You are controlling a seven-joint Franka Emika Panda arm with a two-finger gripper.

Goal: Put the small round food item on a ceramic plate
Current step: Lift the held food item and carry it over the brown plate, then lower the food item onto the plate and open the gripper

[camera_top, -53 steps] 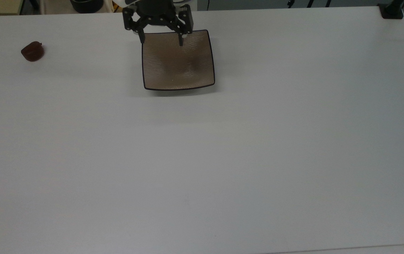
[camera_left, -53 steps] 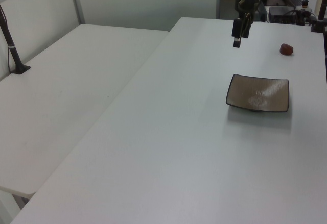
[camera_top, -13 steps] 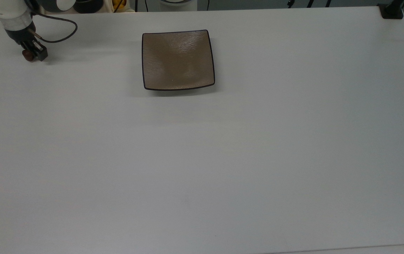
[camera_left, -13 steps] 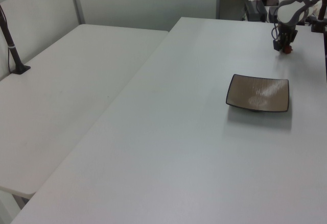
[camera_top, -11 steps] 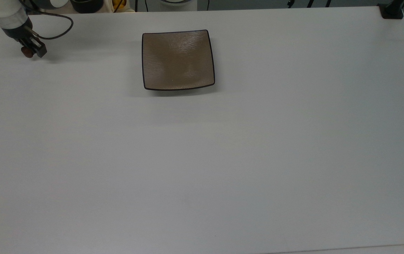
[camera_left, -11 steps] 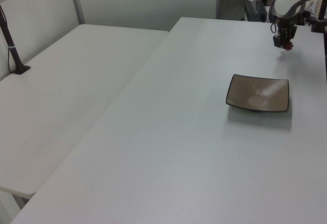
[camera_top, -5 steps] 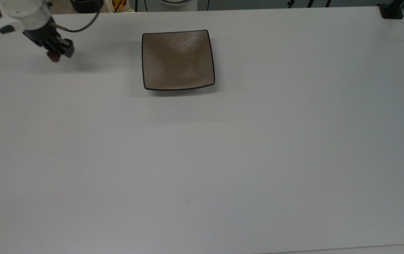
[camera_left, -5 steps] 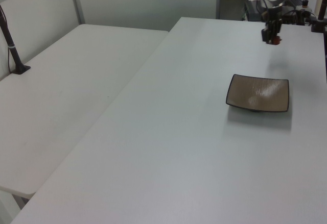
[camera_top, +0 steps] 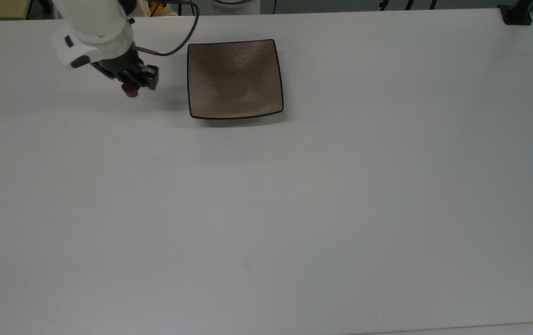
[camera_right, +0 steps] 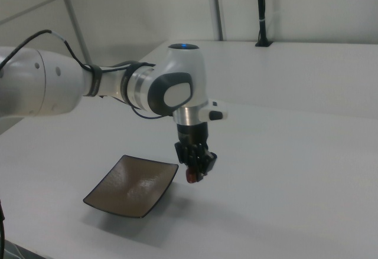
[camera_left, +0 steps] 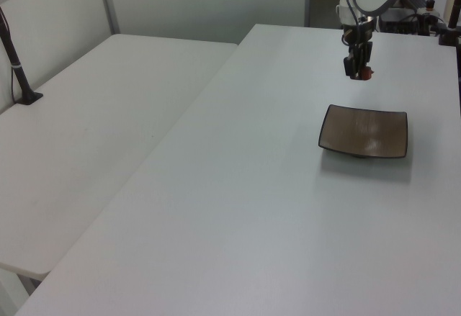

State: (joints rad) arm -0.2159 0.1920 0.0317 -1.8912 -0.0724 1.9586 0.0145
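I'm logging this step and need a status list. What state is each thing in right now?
gripper: jaws shut on the small round food item, raised off the table.
small round food item: held in the air, beside the plate, not yet over it.
ceramic plate: flat on the white table, nothing on it.

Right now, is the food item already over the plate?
No: in the top view the small round food item, held in the gripper, hangs over bare table to the top view's left of the ceramic plate.
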